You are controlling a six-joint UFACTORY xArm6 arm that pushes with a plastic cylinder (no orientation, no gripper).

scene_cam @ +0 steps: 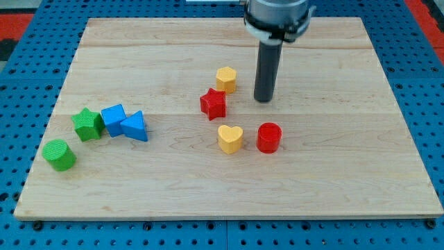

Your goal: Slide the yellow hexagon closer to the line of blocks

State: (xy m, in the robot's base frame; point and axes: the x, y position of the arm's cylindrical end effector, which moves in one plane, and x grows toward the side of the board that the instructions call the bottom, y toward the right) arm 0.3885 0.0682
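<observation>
Fingers are not fitted to this arm, so no spread or pinch can be told; instead a straight dark rod is carried, and my tip [262,100] is set down on the wooden bench [347,173] in its upper middle part, nearer the top edge than the bottom edge. Just to the view's left of my tip, apart from it, the yellow hexagon [226,78] is seen. Directly below the hexagon, toward the bottom edge and nearly touching it, the red star [214,103] is placed. Further toward the bottom edge, the yellow heart [230,138] and the red cylinder [268,137] are found side by side with a small gap, the cylinder lying below my tip. Well apart, near the left edge, a slanting row is formed: the green cylinder [59,154] closest to the bottom-left corner, then the green star [87,124], the blue cube [113,119] and the blue triangle [134,126], the last three touching or almost touching. Blue perforated board [14,83] is visible around the bench.
</observation>
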